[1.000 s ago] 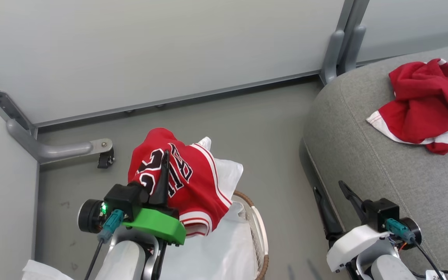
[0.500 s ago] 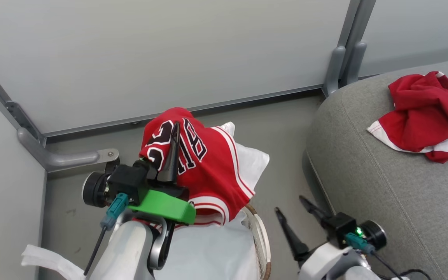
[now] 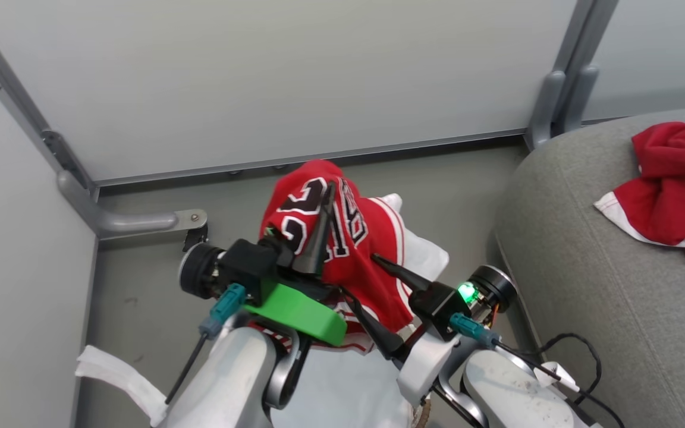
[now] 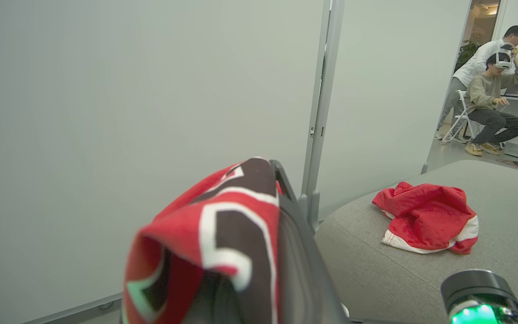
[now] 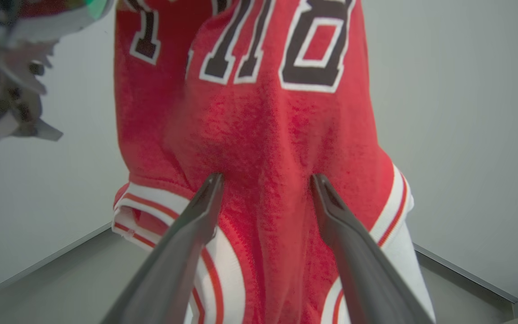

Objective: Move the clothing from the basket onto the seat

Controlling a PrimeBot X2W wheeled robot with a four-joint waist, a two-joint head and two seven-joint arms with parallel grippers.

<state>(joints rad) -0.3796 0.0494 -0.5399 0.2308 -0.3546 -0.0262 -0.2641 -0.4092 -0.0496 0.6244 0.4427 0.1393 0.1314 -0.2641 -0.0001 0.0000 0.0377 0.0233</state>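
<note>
My left gripper point(image 3: 326, 199) is shut on the red jersey point(image 3: 360, 249) and holds it up above the basket; one finger is under the cloth. In the left wrist view the jersey point(image 4: 223, 225) drapes over the dark finger point(image 4: 299, 252). My right gripper point(image 3: 359, 274) is open, its tips against the jersey's lower part, also clear in the right wrist view point(image 5: 265, 177). The red shorts point(image 3: 675, 184) lie crumpled on the grey seat point(image 3: 586, 249) at the right. Of the basket, a bit of brown rim point(image 3: 423, 410) and the white liner point(image 3: 342, 386) show below my arms.
Pale partition walls stand behind and to the left, with a metal foot and caster point(image 3: 140, 221) and a grey post point(image 3: 556, 107). A white cloth strip point(image 3: 116, 374) is fixed to my left arm. Two people point(image 4: 488, 90) are at a desk far beyond the seat.
The camera has shifted. My right gripper has swung left from the seat's side to the hanging jersey, fingers open around it. My left gripper has lifted the jersey higher.
</note>
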